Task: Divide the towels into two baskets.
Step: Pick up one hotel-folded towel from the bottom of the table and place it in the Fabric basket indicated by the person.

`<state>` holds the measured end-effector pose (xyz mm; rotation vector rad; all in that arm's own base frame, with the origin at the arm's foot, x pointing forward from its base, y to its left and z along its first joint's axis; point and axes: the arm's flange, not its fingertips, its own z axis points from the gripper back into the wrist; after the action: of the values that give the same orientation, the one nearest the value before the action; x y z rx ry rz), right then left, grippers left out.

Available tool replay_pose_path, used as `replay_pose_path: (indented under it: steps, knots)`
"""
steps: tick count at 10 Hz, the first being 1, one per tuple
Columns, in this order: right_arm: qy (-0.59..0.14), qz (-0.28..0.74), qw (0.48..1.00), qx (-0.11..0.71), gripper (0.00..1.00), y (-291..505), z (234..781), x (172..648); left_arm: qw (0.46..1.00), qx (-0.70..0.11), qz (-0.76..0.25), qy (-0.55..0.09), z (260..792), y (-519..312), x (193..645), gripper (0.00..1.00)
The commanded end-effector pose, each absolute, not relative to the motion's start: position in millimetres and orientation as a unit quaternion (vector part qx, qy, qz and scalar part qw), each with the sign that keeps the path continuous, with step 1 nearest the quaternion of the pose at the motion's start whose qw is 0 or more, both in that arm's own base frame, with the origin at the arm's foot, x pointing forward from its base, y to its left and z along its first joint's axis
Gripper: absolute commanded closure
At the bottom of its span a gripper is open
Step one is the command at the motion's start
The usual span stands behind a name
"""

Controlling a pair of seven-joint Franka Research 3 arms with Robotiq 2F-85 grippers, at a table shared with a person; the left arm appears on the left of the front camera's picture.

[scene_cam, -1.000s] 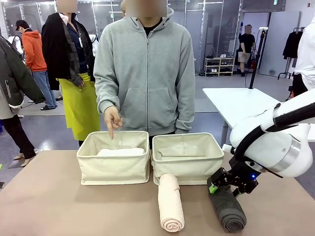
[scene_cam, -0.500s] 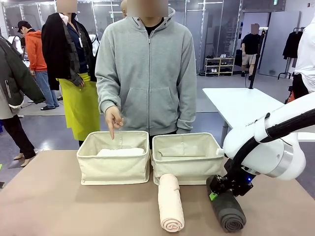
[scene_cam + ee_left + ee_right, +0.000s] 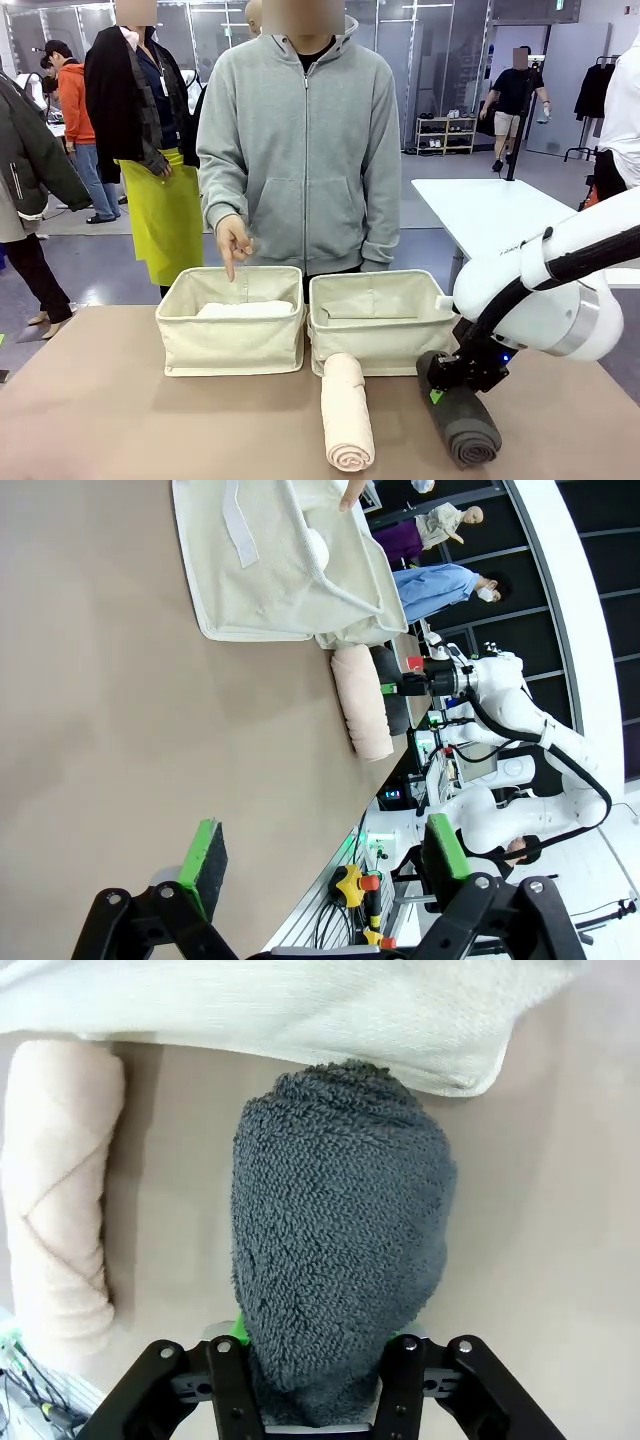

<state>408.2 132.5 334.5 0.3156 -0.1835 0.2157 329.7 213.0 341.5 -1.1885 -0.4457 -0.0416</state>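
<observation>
In the front view the right hand [image 3: 438, 388] was clamped on the grey towel [image 3: 467, 425] on the counter [image 3: 150, 430], beside the peach towel [image 3: 346, 415] and just before the right basket [image 3: 380, 345]; in the left wrist view the left hand [image 3: 322, 855] hung with fingers apart over the counter; in the right wrist view the grey towel sat squeezed between the fingers.

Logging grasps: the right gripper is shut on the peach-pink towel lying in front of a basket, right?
No. The right gripper is shut on the dark grey towel, not the peach-pink towel beside it; the right wrist view shows this. The held towel does lie in front of a basket.
</observation>
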Motion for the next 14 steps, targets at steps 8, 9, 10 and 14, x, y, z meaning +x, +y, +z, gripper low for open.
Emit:
replay_pose_path:
  steps: [8, 9, 10, 14]
  knots:
    - [-0.149, 0.506, 0.843, 0.101, 0.72, 190, 454, 353, 0.808, -0.554, -0.017, -0.202, 347, 214, 326, 0.00]
    - [-0.119, 0.474, 0.869, 0.076, 0.72, 198, 458, 351, 0.808, -0.554, -0.017, -0.202, 347, 214, 326, 0.00]
    - [-0.119, 0.474, 0.869, 0.076, 0.72, 198, 458, 351, 0.808, -0.554, -0.017, -0.202, 347, 214, 326, 0.00]
    - [-0.119, 0.474, 0.869, 0.076, 0.72, 198, 458, 351, 0.808, -0.554, -0.017, -0.202, 347, 214, 326, 0.00]
